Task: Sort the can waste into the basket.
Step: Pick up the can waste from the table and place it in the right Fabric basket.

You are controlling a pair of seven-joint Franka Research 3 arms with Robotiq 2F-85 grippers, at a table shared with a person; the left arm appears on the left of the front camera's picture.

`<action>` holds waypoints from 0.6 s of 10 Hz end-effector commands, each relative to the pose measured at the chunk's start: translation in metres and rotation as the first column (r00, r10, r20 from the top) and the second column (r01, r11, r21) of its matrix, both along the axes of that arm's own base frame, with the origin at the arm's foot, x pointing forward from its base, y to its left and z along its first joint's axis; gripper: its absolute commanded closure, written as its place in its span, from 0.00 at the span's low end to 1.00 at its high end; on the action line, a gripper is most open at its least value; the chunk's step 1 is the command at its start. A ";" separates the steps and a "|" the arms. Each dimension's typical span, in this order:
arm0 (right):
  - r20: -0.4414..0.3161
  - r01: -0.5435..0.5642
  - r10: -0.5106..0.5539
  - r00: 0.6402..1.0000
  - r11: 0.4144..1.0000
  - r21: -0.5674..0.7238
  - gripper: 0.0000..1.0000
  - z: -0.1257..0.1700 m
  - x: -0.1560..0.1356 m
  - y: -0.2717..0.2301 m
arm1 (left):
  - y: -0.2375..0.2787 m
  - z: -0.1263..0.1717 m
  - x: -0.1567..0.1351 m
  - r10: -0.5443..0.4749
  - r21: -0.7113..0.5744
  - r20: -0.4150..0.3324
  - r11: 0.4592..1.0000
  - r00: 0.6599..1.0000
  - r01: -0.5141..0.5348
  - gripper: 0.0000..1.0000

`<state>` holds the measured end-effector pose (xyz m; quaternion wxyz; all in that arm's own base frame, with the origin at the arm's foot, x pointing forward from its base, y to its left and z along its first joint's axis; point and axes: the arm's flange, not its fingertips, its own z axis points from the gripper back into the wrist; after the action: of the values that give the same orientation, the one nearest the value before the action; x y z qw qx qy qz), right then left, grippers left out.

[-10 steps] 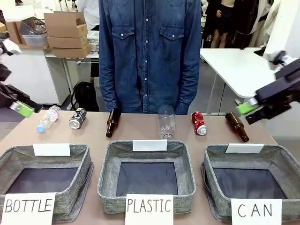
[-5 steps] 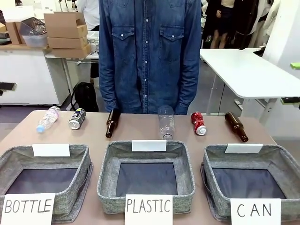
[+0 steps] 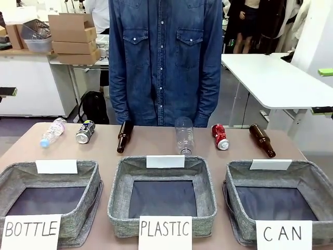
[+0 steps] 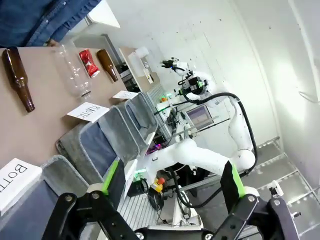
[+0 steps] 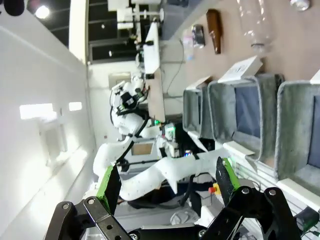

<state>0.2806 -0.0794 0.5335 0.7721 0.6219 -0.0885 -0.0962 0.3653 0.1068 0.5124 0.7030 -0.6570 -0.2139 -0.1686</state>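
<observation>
A shiny red can lies on the table's far right, between a clear bottle and a brown bottle. A dark can with a silver top lies at the far left. The grey CAN basket stands at the front right with nothing in it. My left gripper is open and holds nothing, high off the table's left side; the red can shows far off. My right gripper is open too, off the right side, with the dark can in the distance. One green fingertip peeks in at the right edge.
Baskets marked BOTTLE and PLASTIC stand left of the CAN one. Two brown bottles and two clear plastic bottles lie in the far row. A person in a denim shirt stands behind the table.
A second ago both grippers hung over the table's left and right ends. Both have drawn back outward, leaving just fingertips at the picture's edges. The cans and bottles have not moved.
</observation>
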 end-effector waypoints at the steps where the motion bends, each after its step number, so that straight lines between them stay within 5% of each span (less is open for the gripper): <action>1: 0.018 -0.006 0.005 1.000 0.999 0.038 0.00 -0.001 0.002 -0.007 | 0.003 0.000 -0.001 -0.018 -0.001 0.017 1.000 1.000 0.018 0.00; 2: 0.000 0.000 0.000 1.000 1.000 0.000 0.00 0.000 0.000 0.000 | 0.003 0.000 -0.001 -0.018 -0.001 0.017 1.000 1.000 0.018 0.00; 3: -0.022 0.031 -0.038 0.999 0.960 -0.279 0.00 0.004 0.020 0.028 | 0.003 0.000 -0.001 -0.018 -0.001 0.017 1.000 1.000 0.018 0.00; 5: -0.013 0.057 -0.083 0.996 0.782 -0.621 0.00 -0.001 0.072 0.067 | 0.003 0.000 -0.001 -0.018 -0.001 0.017 1.000 1.000 0.018 0.00; 6: -0.025 0.044 -0.085 0.996 0.720 -0.693 0.00 -0.005 0.086 0.078 | 0.003 0.000 -0.001 -0.018 -0.001 0.017 1.000 1.000 0.018 0.00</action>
<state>0.3456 -0.0028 0.5330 0.9145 0.3716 -0.1371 -0.0823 0.3657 0.1081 0.5100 0.7037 -0.6566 -0.2118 -0.1697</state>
